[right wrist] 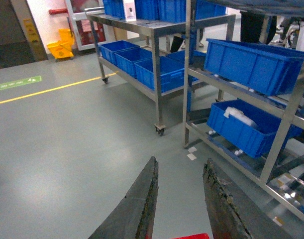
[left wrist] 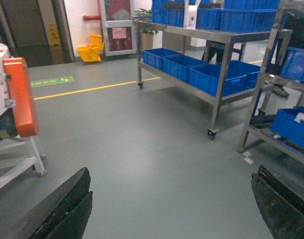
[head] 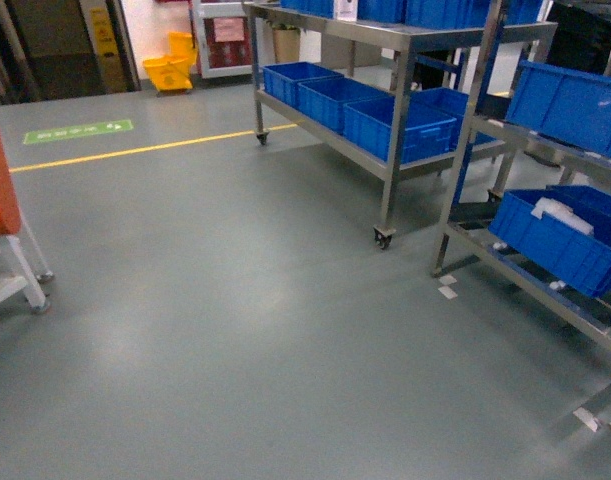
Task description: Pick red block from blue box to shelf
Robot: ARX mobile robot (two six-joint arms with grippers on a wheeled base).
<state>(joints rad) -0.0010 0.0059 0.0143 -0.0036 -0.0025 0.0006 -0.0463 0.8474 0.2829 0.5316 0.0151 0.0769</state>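
Right hand [right wrist: 179,209] clamped on the red block [right wrist: 194,236], a sliver at its base. Left hand [left wrist: 171,209] spread wide, empty. Pick done; placing left. Shelf [right wrist: 191,84] just ahead, holding blue crates [right wrist: 246,127]. Blue boxes visible.

no wording could be read in any view. a green rectangular floor sign [head: 78,131] lay on the grey floor beside a yellow painted line [head: 150,148]; it carried white marks too blurred to make out. a yellow upright caution sign [left wrist: 52,35] by the dark doorway bore black marks, also illegible. a pale paper notice [left wrist: 119,33] on the red-framed door stayed unreadable.
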